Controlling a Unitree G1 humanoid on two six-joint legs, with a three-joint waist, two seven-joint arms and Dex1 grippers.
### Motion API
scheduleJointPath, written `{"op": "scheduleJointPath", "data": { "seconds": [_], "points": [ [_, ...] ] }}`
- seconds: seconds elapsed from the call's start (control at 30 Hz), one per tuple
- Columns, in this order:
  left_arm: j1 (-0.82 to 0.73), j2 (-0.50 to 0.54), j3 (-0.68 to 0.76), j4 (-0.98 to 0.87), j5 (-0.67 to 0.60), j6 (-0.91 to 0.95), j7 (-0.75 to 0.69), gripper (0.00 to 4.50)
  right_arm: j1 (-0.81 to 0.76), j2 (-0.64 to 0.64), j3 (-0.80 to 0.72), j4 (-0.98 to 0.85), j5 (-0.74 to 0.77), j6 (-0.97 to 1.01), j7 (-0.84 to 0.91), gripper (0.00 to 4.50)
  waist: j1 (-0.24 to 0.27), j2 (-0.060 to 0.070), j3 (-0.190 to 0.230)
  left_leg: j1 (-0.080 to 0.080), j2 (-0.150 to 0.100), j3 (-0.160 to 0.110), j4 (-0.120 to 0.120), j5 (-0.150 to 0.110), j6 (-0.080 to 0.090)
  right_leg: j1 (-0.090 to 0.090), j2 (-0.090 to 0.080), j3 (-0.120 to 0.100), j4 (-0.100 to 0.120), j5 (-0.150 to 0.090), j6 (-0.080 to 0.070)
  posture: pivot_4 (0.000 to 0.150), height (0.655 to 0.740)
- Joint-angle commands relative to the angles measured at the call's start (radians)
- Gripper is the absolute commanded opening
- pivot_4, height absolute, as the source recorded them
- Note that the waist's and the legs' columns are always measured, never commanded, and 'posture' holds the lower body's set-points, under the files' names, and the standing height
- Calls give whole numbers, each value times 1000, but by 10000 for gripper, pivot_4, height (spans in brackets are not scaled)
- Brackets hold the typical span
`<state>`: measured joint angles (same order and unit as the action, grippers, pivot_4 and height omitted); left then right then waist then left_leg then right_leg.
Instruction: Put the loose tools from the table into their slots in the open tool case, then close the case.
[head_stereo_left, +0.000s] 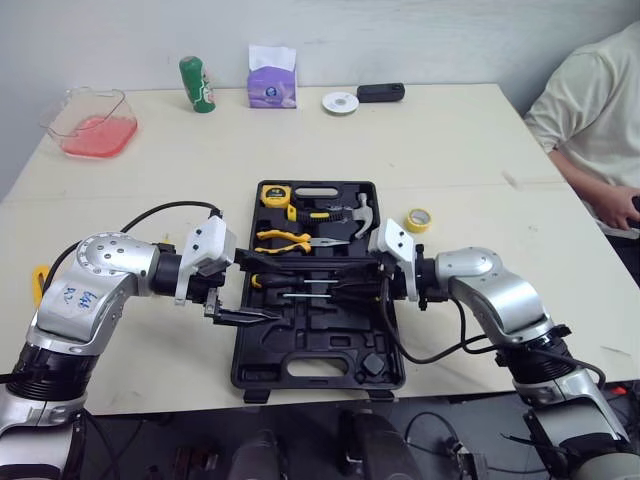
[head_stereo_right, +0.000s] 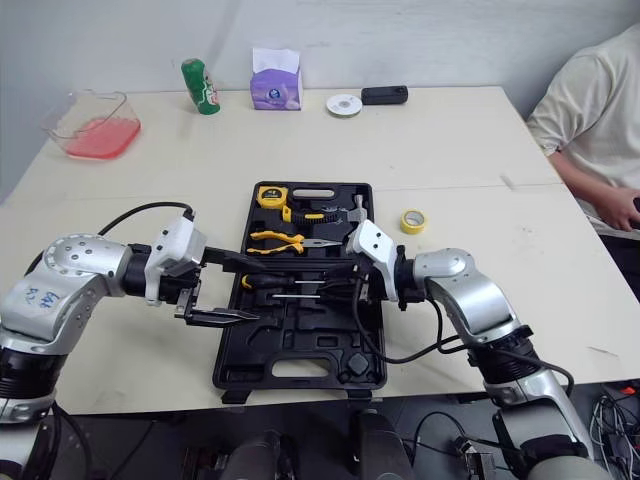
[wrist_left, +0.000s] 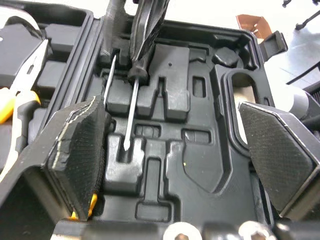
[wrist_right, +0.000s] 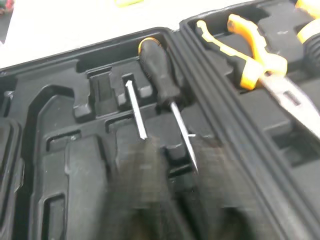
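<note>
Head views: open tool case (head_stereo_left: 320, 350) sits mid-table (head_stereo_left: 450, 150), with a pincer reaching in from each side. Left pincer (head_stereo_left: 272, 290) is released and its fingers are spread wide. One finger is over the case's middle ridge, the other over the empty near half. Right pincer (head_stereo_left: 347, 280) faces it, tips near the left's, and looks clenched on the handle end of the loose screwdriver (head_stereo_left: 303, 296). That screwdriver's shaft points at the left pincer. The seated screwdriver (head_stereo_left: 268, 281), yellow-capped, lies just beside it, in line with the gap between the left pincer's fingers. Pliers (head_stereo_left: 288, 240), tape measure (head_stereo_left: 275, 194) and hammer (head_stereo_left: 362, 212) fill the far half, beyond both pincers. Yellow tape roll (head_stereo_left: 418, 220) is on the table past the right pincer, beside the case.

Left wrist: pads (wrist_left: 75, 150) are wide apart, with case moulding between them. Ahead of them the loose screwdriver's tip rests in a slot notch, its black handle farther out. The seated screwdriver's shaft runs close by one pad, and the pliers are off that pad's outer side.

Right wrist: own fingers (wrist_right: 145, 195) are a dark blur. The loose screwdriver's shaft comes out from them, pointing away, tip in the slot. The seated screwdriver lies parallel just beside it, handle at the far end. The pliers are in the next compartment, over the ridge.
</note>
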<state>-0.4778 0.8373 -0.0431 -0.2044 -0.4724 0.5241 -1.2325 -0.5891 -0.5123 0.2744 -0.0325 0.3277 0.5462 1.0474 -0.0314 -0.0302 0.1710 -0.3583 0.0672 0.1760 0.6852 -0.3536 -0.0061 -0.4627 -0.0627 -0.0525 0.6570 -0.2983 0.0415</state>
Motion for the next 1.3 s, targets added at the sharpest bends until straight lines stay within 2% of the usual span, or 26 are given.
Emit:
{"op": "scheduleJointPath", "data": {
  "seconds": [0.03,0.23,0.3,0.37,0.5,0.57,0.87,1.13,1.3],
  "points": [
    [-20,-4,5,-24,-7,0,9,45000,-8,7,20,17,-37,-18,-5,589,-1,0,0,0,0,0,0,0,0,0,0,0,0,0,0,1500,7400],
    [-12,-4,4,-27,-7,-1,12,45000,-9,-45,164,72,-193,59,-25,589,1,0,0,3,0,0,0,0,0,2,0,1,1,0,-1,1500,7400],
    [-3,-4,4,-29,-7,0,15,45000,18,-81,246,67,-269,11,-3,589,3,0,-2,4,0,0,0,0,0,4,0,1,1,0,-1,1500,7400],
    [1,-5,3,-30,-6,-3,16,45000,31,-84,266,60,-289,-12,-4,589,8,-1,-7,6,0,-2,0,0,-1,8,0,-1,-2,-1,-1,1500,7400],
    [13,-8,3,-25,-1,-8,25,45000,58,-11,165,8,-216,-28,-54,589,7,-7,-12,15,0,-5,-2,-3,0,21,-1,-3,-6,-1,-1,1500,7400],
    [15,-7,6,-29,-3,-6,25,45000,59,11,115,5,-211,-81,-78,589,4,-7,-12,16,1,-4,-2,-3,0,21,-1,-3,-5,-1,-1,1500,7400],
    [15,-12,6,-22,-4,-7,26,45000,49,45,-42,-60,-56,-72,-40,589,2,-1,-7,14,2,-2,-2,-3,-1,18,1,-3,-4,-2,-2,1500,7400],
    [5,-17,-8,-24,-1,-11,15,45000,53,20,-28,-66,-37,-33,1,589,2,-1,-7,14,2,-2,-2,-3,-1,17,1,-3,-4,-2,-2,1500,7400],
    [2,-19,-13,-20,0,-14,13,45000,54,-3,25,-43,-96,-29,-1,589,2,-1,-7,14,2,-2,-2,-3,-1,17,1,-3,-4,-2,-2,1500,7400]
  ]
}}
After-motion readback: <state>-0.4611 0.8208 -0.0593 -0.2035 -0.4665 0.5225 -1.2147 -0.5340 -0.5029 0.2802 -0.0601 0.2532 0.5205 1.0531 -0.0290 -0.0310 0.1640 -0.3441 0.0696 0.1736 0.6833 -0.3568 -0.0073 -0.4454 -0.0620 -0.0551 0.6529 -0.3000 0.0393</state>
